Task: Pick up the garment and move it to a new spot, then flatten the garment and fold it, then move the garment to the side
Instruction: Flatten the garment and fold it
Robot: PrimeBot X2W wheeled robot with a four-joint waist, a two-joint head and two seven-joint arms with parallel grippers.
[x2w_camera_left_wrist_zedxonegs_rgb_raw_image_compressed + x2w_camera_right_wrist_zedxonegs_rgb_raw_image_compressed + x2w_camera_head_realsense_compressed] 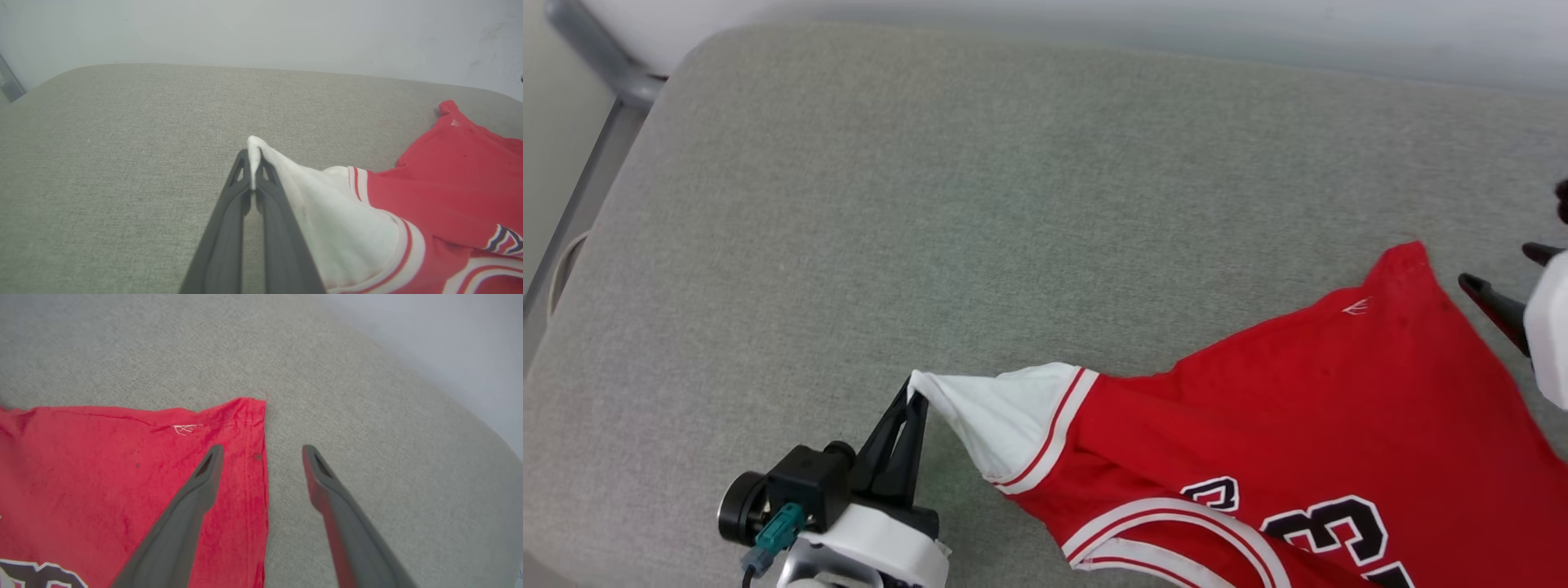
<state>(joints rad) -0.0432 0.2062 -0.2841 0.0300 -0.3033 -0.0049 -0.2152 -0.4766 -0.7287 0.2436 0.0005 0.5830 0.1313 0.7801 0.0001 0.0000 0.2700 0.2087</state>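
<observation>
Grey cushion (pixel 849 204) lies bare from nine round to one o'clock. The garment (pixel 1298 392) covers four to six. A wall (pixel 261 32) closes off twelve.

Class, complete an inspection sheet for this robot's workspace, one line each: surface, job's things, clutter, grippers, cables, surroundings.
Surface: grey fabric cushion, rounded corners.
Job's things: red garment lies at the right; its white sleeve is drawn to a point toward the left.
Clutter: nothing seen.
Grippers: left gripper shut on the sleeve tip; right gripper open at the garment's hem corner, not gripping it.
Cables: teal connector with a dark lead at the left wrist; pale loop beside the cushion, possibly a cable.
Surroundings: pale wall behind; grey metal bar at the far left corner.
</observation>
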